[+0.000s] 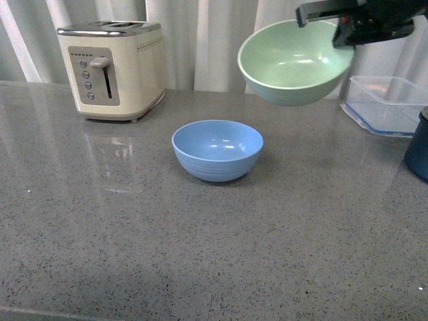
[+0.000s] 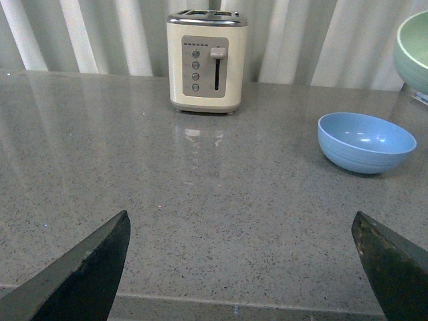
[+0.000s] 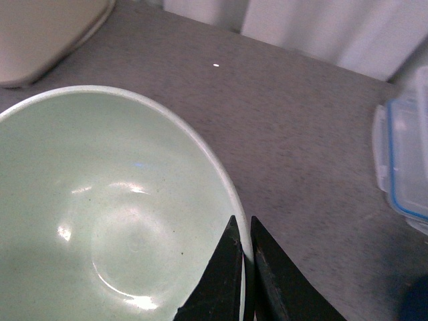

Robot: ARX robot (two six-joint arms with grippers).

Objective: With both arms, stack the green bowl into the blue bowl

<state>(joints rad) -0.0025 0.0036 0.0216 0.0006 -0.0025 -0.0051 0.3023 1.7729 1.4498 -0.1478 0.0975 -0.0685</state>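
Observation:
The pale green bowl (image 1: 294, 61) hangs in the air, tilted, up and to the right of the blue bowl (image 1: 217, 150), which stands upright and empty on the grey counter. My right gripper (image 1: 348, 27) is shut on the green bowl's right rim; in the right wrist view its two fingers pinch the rim (image 3: 244, 231) of the green bowl (image 3: 100, 214). My left gripper (image 2: 241, 231) is open and empty, low over the counter's near edge, well short of the blue bowl (image 2: 365, 142). The green bowl's edge shows at the far right of that view (image 2: 414, 50).
A cream toaster (image 1: 114, 67) stands at the back left. A clear blue-rimmed container (image 1: 384, 103) sits at the back right, with a dark navy pot (image 1: 418, 154) at the right edge. A curtain hangs behind the grey counter (image 1: 200, 254).

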